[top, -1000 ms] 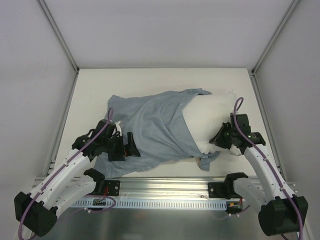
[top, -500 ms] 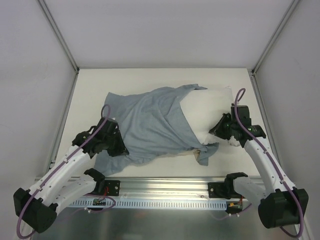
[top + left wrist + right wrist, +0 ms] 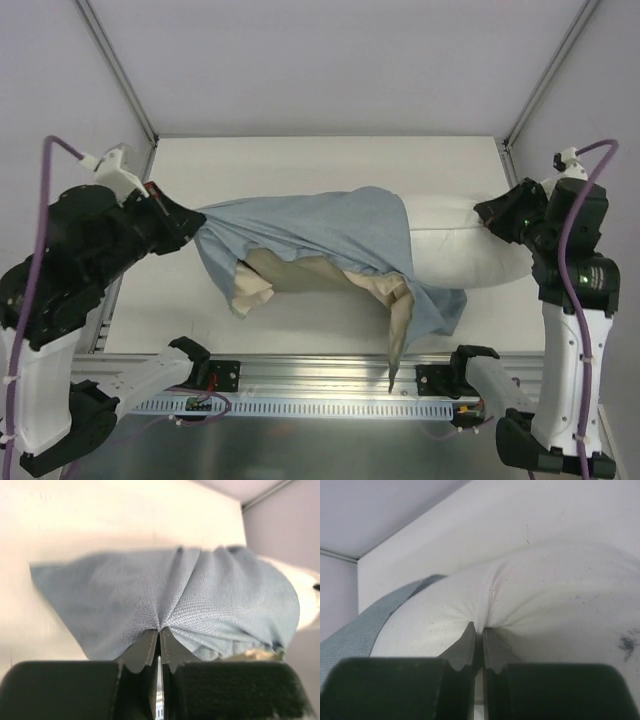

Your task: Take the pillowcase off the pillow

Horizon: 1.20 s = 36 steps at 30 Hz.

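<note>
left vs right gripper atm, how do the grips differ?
The left gripper pinches the blue-grey pillowcase; the right gripper pinches the white pillow. The left grips thin, gathered fabric; the right bites a plump fold. Both are shut, at opposite ends of the bundle.

Light bright, even, diffuse | soft shadow under pillowcase (image 3: 320, 225) on tabletop (image 3: 300, 165) | wrist views: dark foreground blurred, tabletop washed out

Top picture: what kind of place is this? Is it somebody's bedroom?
Probably not a bedroom, more likely a robot test booth. Plain white walls with metal corner posts enclose a white table. A left robot arm and a right robot arm are bolted to a metal rail at its near edge.
</note>
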Each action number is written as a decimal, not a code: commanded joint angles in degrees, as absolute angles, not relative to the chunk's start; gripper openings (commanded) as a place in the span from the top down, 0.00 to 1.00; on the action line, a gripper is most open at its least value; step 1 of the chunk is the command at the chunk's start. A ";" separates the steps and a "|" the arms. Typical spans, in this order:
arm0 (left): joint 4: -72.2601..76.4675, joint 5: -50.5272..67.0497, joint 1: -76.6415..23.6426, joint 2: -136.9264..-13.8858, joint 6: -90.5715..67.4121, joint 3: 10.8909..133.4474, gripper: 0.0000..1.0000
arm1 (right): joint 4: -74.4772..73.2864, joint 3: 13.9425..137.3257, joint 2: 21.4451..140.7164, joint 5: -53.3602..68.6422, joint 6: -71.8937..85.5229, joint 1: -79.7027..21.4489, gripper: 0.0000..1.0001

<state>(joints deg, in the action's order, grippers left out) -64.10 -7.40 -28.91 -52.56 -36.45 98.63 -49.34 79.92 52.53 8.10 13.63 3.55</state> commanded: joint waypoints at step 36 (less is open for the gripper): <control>-51.59 10.90 -5.89 -91.67 -22.33 104.78 0.05 | -44.03 88.69 78.93 -2.99 8.09 0.09 0.02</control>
<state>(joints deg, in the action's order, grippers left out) -51.75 8.88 -4.95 -92.03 -24.21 108.03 -44.01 93.36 79.02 1.21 9.61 0.97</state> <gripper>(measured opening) 0.960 0.981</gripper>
